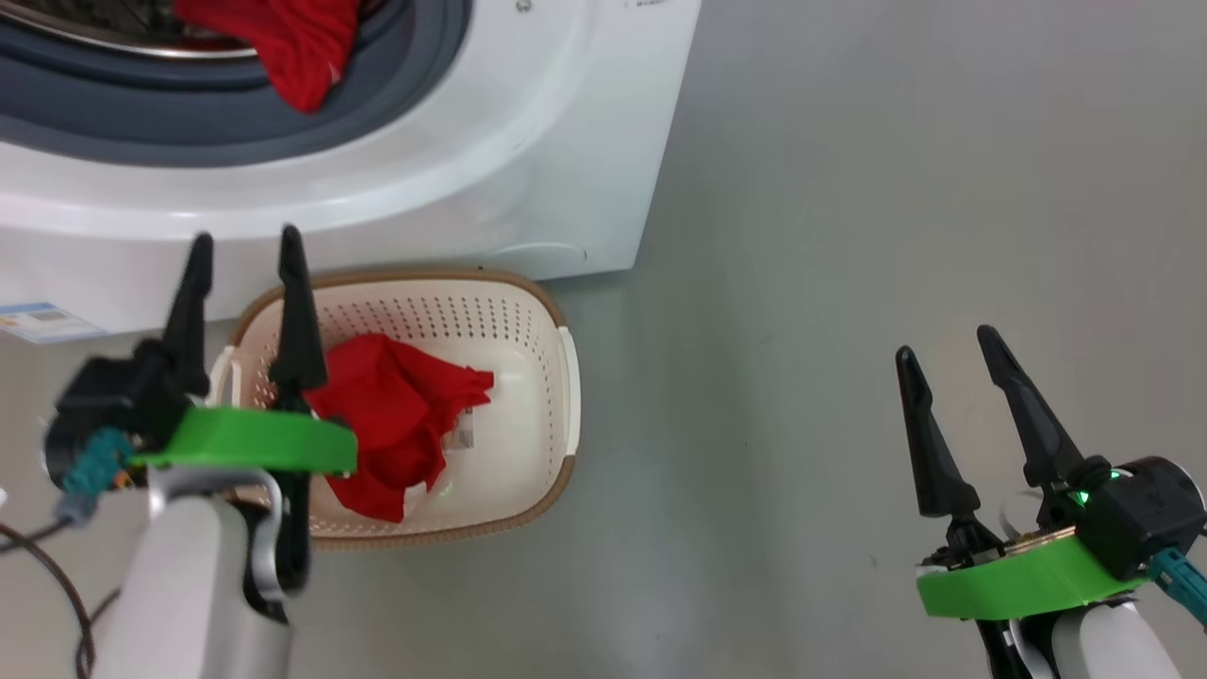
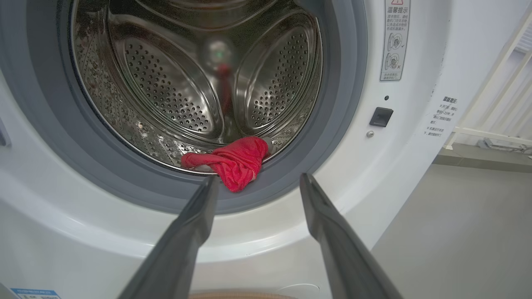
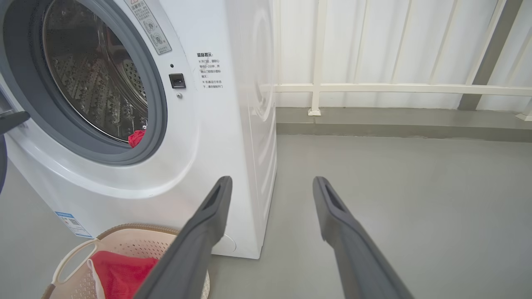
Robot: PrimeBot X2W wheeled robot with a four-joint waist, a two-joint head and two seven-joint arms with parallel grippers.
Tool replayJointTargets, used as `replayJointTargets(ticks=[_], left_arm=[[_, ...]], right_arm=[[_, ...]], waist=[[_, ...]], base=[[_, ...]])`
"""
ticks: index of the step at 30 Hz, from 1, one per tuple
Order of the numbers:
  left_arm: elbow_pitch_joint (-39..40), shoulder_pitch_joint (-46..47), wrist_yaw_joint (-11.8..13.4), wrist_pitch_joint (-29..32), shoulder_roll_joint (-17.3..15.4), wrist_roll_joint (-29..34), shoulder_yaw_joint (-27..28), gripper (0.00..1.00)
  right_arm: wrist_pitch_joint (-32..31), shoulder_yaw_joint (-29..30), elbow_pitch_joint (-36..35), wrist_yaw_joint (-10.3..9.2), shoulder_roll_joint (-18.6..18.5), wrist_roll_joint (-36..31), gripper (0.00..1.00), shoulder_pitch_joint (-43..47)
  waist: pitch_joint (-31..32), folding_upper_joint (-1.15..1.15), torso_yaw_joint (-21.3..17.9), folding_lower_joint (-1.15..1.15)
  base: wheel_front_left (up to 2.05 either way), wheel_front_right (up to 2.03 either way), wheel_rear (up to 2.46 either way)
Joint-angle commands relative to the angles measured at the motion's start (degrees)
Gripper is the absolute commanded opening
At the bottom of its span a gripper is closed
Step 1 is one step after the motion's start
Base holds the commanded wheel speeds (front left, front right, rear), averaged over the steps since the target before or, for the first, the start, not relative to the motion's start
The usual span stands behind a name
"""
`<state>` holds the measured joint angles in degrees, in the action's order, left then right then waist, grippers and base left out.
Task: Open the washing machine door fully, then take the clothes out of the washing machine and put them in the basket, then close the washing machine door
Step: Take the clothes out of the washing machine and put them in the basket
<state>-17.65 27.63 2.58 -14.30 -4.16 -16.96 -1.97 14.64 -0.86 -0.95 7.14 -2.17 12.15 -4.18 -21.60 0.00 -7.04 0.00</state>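
Above basket (image 1: 405,276): left fingers (image 1: 297,311) apart | right fingers (image 1: 929,434) apart | left wrist: garment (image 2: 237,160), seemingly one, over drum lip (image 2: 137,143)

Laundry area: washing machine (image 3: 216,137), basket (image 1: 514,377), grey floor (image 3: 415,187)

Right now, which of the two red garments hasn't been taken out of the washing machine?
The red garment hanging over the drum's front edge onto the grey rubber ring. The other red garment already lies in the basket.

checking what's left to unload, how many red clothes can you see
2. One garment lies in the basket; a second garment hangs out of the washing machine drum. More may hide under the first.
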Motion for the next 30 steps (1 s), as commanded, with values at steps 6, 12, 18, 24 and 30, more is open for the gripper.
replayJointTargets(ticks=[6,12,18,24,30], left_arm=[[-2.1,7.5,-0.3,-0.7,-3.2,0.6,2.6,1.00],[-5.6,13.8,-0.6,-0.7,-4.5,0.4,3.1,1.00],[-9.0,21.3,-1.2,-0.5,-6.1,-0.3,3.6,1.00],[-13.0,27.9,-1.9,0.3,-7.5,-0.9,3.7,1.00],[-18.0,34.0,-2.6,2.1,-8.4,-1.9,3.5,1.00]], right_arm=[[0.4,-2.1,-1.3,0.35,-0.7,0.2,1.00,-3.3],[0.4,-3.2,-1.2,0.35,-0.7,0.3,1.00,-5.1],[0.4,-3.8,-1.0,0.35,-0.7,0.4,1.00,-6.4],[0.4,-4.4,-0.5,0.35,-0.7,0.5,1.00,-7.8],[0.4,-5.3,0.0,0.35,-0.7,0.4,1.00,-8.8]], waist=[[-5.7,0.00,-0.7,0.00],[-9.3,0.00,-1.1,0.00],[-11.9,0.00,-1.5,0.00],[-14.3,0.00,-2.2,0.00],[-16.0,0.00,-2.9,0.00]], base=[[0.00,0.00,0.00],[0.00,0.00,0.00],[0.00,0.00,0.00],[0.00,0.00,0.00],[0.00,0.00,0.00]])
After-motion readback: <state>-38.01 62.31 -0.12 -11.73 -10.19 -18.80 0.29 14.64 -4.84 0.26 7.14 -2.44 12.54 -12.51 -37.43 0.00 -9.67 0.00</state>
